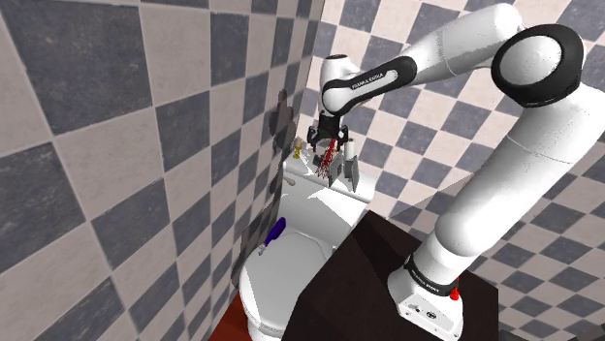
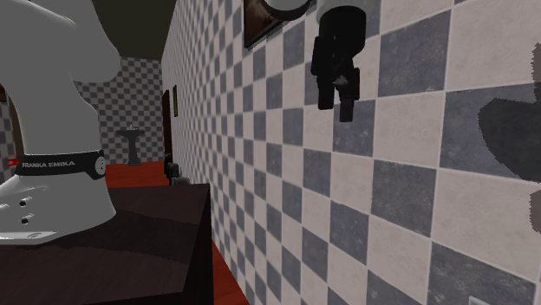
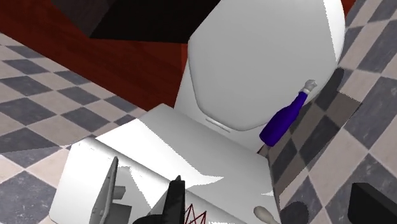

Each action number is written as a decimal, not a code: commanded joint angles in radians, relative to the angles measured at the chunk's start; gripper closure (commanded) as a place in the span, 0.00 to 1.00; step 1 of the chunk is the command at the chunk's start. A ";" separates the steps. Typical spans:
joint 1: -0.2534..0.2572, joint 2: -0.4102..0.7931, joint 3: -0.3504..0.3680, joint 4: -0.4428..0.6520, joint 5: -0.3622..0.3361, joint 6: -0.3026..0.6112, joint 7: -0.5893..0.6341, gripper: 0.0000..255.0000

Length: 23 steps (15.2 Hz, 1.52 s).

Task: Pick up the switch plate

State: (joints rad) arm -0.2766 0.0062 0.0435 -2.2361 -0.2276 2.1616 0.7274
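One arm: white with dark joints; it rises from a dark stand and bends over above a toilet.
Hand: black and pointing down over the toilet's tank. It is open. In the wrist view its two fingers stand well apart with the tank and its flush handle showing between them. In the second exterior view it hangs close to the checked wall.
Switch plate: a thin grey plate standing on edge on the tank lid, tilted a little. It sits just outside one finger, not between the two. Whether it touches that finger cannot be told.
Red lines: a small bundle of thin red strokes just beside the same finger, on its inner side. What they belong to cannot be told.
Pale knob: a small rounded beige flush handle on the tank's front, below the lid, between the fingers and touching neither.
Blue bottle: dark blue with a pale cap, lying at the edge of the toilet's shut lid on the wall side, well apart from the hand.
Wall: grey and cream checks, running right behind the toilet.
Floor: red-brown, showing beside the toilet bowl.
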 commanded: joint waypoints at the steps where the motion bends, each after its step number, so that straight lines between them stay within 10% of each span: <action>1: -0.016 0.065 -0.016 0.037 -0.017 0.031 0.045 0.00; 23: -0.147 0.640 -0.194 0.484 -0.014 0.191 0.366 0.00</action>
State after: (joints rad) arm -0.4234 0.6352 -0.1486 -1.7509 -0.2409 2.3409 1.0869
